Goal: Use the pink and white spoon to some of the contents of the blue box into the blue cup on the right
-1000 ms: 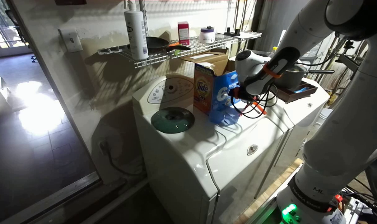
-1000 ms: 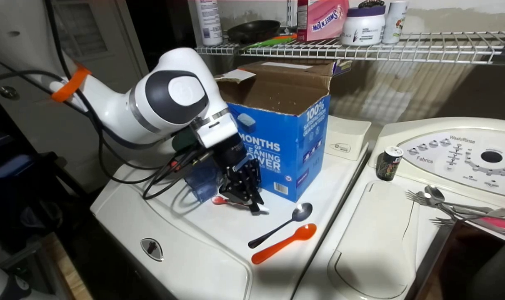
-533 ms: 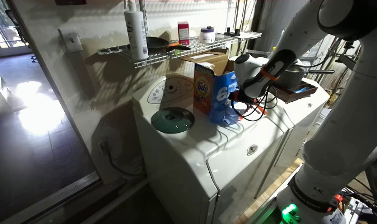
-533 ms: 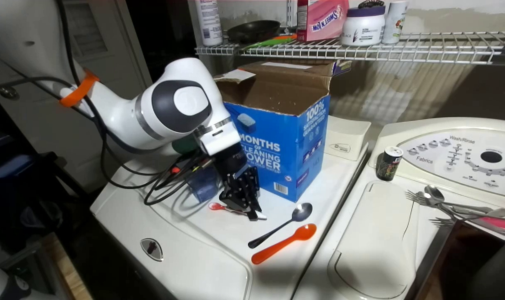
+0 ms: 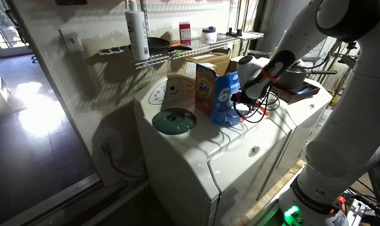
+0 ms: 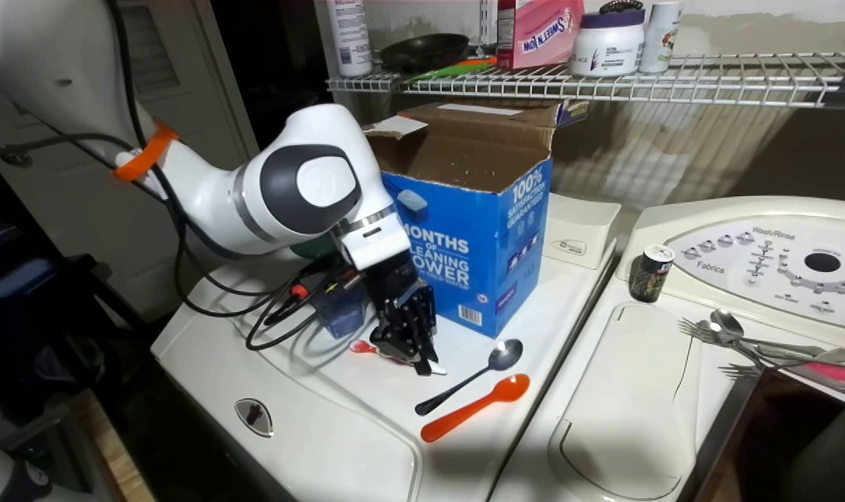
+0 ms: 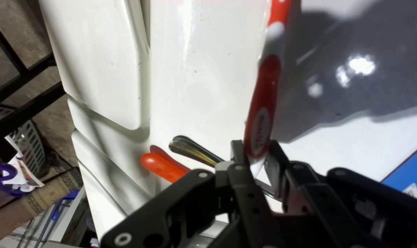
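One gripper (image 7: 257,148), in the wrist view, pinching the pink and white spoon (image 7: 267,82) near its handle end, with the blue box (image 7: 409,174) close by; oval handle label too blurred to read. Looks like the putting-down step; cannot tell whether the spoon is lifted or resting. Calls next for opening the gripper to let go of the spoon, then moving up away from it. In an exterior view, the blue cup (image 5: 226,117) just in front of the box's blue face, with the spoon bowl beside it; legible on the box's orange side, "Tide" and "OXI"; on the blue, "6" and half-hidden "MON". Also in an exterior view, on the box: "MONTHS OF", then "LEANING" and "OWER" minus covered first letters, and "100% SATISFACTION GUARANTEED"; above the box, a pink carton (image 6: 548,35) marked "Sweet'N Low"; right of the box, a control panel (image 6: 778,272) printed "Wash/Rinse" and "Fabrics".
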`<state>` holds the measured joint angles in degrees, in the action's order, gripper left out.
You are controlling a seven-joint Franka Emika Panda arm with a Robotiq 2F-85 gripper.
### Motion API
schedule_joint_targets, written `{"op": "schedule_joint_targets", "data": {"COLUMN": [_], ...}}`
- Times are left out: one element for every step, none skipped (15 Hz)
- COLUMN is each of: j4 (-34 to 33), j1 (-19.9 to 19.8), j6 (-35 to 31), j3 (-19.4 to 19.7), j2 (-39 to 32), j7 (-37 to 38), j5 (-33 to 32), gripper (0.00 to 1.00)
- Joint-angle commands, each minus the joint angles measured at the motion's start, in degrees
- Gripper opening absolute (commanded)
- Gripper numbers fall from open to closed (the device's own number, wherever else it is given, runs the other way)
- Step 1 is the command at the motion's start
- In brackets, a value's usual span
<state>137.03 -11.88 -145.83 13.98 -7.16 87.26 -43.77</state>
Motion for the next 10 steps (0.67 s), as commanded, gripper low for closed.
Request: {"op": "schedule_joint_targets", "data": {"j4": [-1.1,-1.1,-1.1,-1.2,-1.2,-1.3,-1.3,-1.4,-1.5,-1.7], "j1": [-0.2,-0.2,-0.1,0.0,0.1,0.2,0.2,0.4,0.6,0.7], "j6": [-1.9,-2.0,-1.9,-1.6,-1.3,-1.1,-0.9,-0.3,0.3,0.8], "j3": [0.6,0.8,0.9,1.0,1.1,1.3,1.5,1.7,1.9,2.0], "j2": [-1.8,-1.8,-1.8,-1.7,-1.4,-1.0,-0.3,0.8,1.9,3.0], "j7": [-3.1,-3.3,-3.4,-3.5,-3.3,-3.1,-2.8,-2.2,-2.0,-1.4], "j5": [3.2,3.4,3.4,3.5,3.1,2.8,2.2,1.2,0.3,-1.1], "gripper": [0.38,0.46,0.51,0.58,0.66,0.72,0.8,0.86,0.92,0.99]}}
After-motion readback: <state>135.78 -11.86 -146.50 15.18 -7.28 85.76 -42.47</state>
